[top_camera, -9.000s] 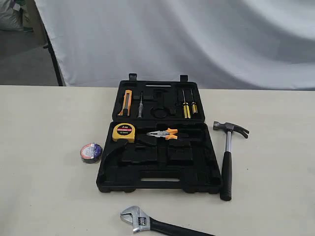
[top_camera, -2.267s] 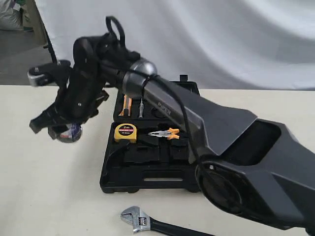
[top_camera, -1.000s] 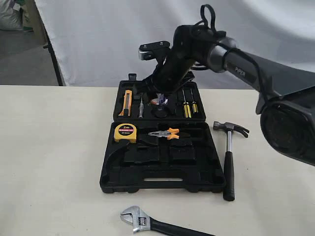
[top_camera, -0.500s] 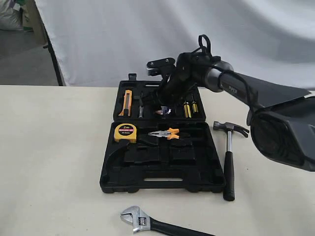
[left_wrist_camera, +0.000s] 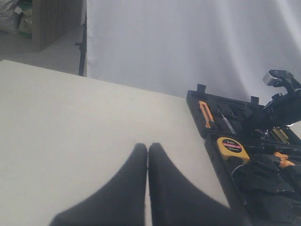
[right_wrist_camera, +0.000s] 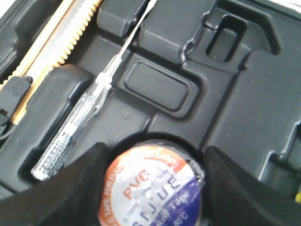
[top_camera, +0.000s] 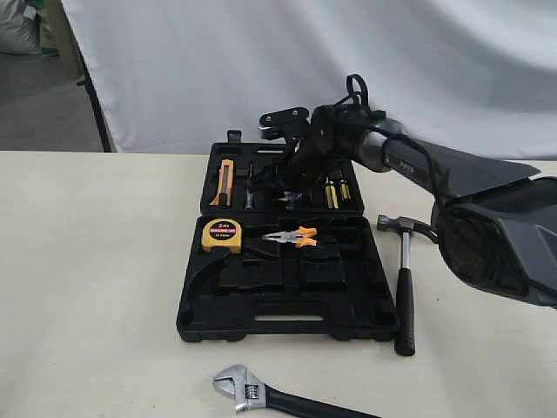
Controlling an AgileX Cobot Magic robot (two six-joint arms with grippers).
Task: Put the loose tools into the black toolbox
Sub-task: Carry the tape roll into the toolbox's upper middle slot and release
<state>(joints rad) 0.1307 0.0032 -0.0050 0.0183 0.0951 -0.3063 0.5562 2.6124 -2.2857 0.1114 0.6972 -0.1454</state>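
My right gripper is shut on the tape roll, one finger on each side of its red, white and blue label. It holds the roll low over the round recess in the lid half of the open black toolbox. The claw hammer lies on the table right of the box. The adjustable wrench lies in front of it. My left gripper is shut and empty above bare table, left of the toolbox. It does not show in the exterior view.
The yellow tape measure and orange-handled pliers sit in the box's base. An orange knife, a clear test screwdriver and yellow-handled screwdrivers sit in the lid. A white backdrop hangs behind the table.
The right arm has brought the tape roll from the table left of the box to low over the round recess in the lid. The hammer and wrench have not moved.
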